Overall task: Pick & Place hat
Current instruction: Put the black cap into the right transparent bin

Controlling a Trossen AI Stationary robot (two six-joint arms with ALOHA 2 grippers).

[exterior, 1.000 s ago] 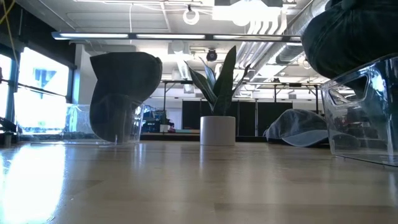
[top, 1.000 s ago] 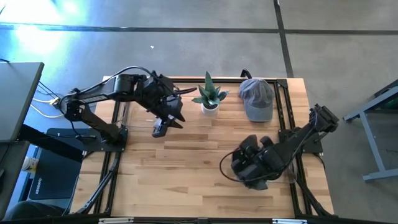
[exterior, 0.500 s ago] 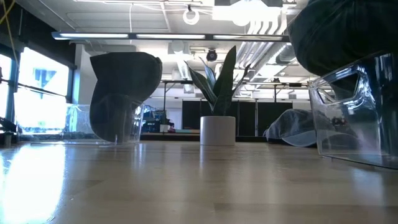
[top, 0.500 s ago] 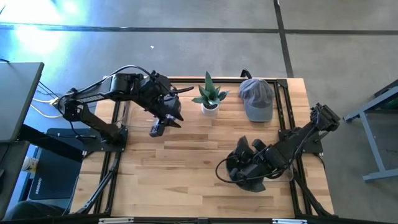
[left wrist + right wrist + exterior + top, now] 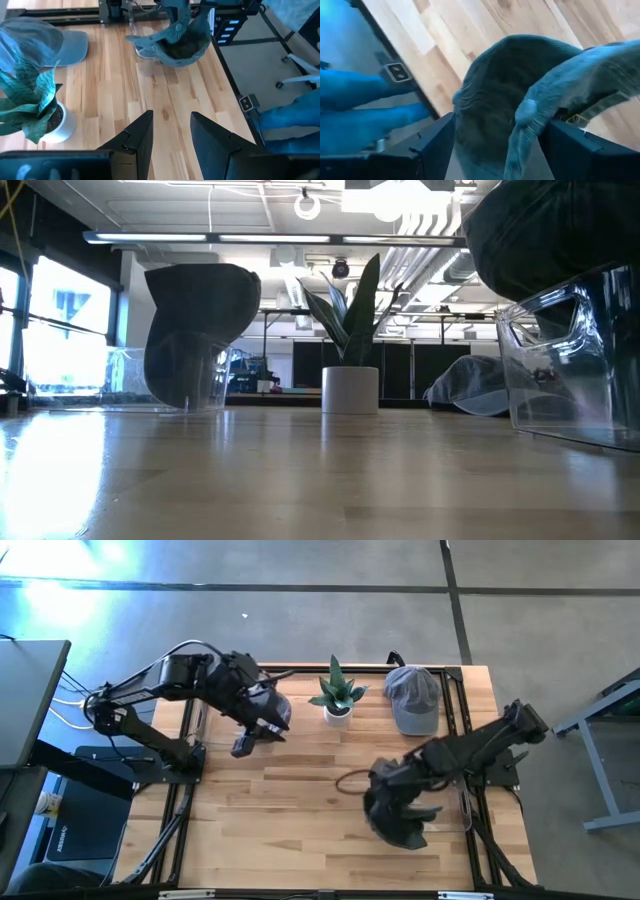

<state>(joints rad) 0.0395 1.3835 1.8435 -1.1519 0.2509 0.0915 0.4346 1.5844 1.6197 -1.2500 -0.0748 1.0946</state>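
A dark hat (image 5: 400, 825) rests tilted on a clear stand (image 5: 570, 380) near the table's near right; it also shows in the left wrist view (image 5: 182, 45). My right gripper (image 5: 497, 125) hovers just above it, pointing down and open wide. Its fingers stand on either side of the hat's raised back edge (image 5: 530, 112). My left gripper (image 5: 170, 145) is open over the table's far left (image 5: 240, 747) and has nothing between its fingers. My right gripper stands open around the hat's back edge, coming from above. I cannot tell whether a finger (image 5: 440, 140) touches the cloth. The hat sits on the clear stand.
A grey cap (image 5: 413, 700) lies at the far right of the table. A potted plant (image 5: 337, 695) stands at the far middle. In the low view a second dark hat (image 5: 195, 310) sits on another clear stand at the left. Bare wood lies at the middle and near left.
My right gripper has opened wide, letting go of the dark hat. It has also risen and turned. The hat and its stand shifted slightly toward the table's left. My left gripper has drawn back a little toward the table's left edge.
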